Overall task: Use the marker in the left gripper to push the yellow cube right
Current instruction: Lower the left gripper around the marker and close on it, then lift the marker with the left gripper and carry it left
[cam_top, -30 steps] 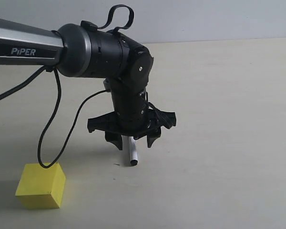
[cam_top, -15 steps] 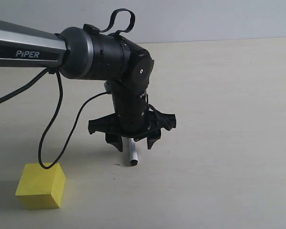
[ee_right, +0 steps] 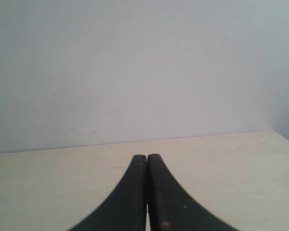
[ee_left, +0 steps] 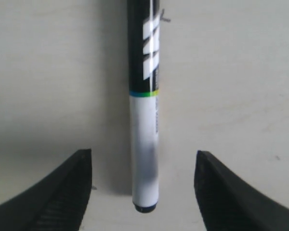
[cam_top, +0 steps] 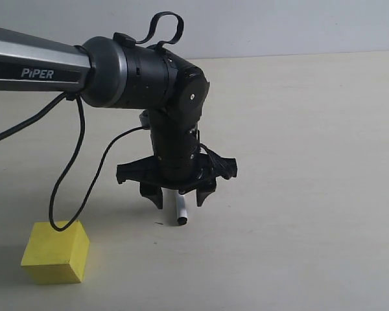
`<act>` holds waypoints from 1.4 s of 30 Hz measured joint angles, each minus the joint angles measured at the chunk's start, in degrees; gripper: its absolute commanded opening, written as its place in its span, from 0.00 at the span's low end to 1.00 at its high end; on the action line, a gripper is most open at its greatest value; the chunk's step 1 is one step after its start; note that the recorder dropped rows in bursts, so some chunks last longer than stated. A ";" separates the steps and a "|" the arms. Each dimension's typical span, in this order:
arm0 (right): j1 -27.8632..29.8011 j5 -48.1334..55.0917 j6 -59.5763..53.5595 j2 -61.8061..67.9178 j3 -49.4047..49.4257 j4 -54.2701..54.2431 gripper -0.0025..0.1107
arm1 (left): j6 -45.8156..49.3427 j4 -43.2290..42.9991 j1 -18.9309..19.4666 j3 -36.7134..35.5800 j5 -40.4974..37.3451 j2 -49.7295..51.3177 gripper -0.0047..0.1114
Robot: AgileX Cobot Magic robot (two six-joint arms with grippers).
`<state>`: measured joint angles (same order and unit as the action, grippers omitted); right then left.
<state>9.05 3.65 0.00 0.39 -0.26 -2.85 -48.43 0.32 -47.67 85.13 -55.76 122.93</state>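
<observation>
Left jaws: spread wide, gripping nothing, straddling the marker (ee_left: 144,144).
Marker: flat on the counter (cam_top: 311,194), centred in the gap, touching neither jaw; its long axis crosses the closing line.
Yellow cube (cam_top: 55,253): lower left of frame, well apart.
Right jaws: pressed together, empty.

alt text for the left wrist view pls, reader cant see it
A black-and-white marker lies flat on a pale table, centred between the open black fingers of the left gripper. Neither finger touches it.

Black-grey "PiPER" arm (cam_top: 142,74), looped black cables (cam_top: 166,13)
</observation>
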 measured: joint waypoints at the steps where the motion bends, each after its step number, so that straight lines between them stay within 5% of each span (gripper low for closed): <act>1: 0.00 0.00 0.00 0.00 0.00 0.00 0.02 | 0.00 0.00 0.00 0.00 0.94 0.00 0.56; 26: 0.00 0.00 0.00 0.00 0.00 0.00 0.02 | 1.39 1.08 0.00 -0.48 1.87 1.62 0.55; 35: 0.00 0.00 0.00 0.00 0.00 0.00 0.02 | 1.77 1.08 0.00 -0.48 1.97 1.62 0.04; 42: 0.00 0.00 0.00 0.00 0.00 0.00 0.02 | 10.85 0.85 0.00 1.49 -0.54 1.62 0.04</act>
<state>9.05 3.65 0.00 0.39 -0.26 -2.85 -37.58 1.18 -47.67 86.62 -56.30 124.55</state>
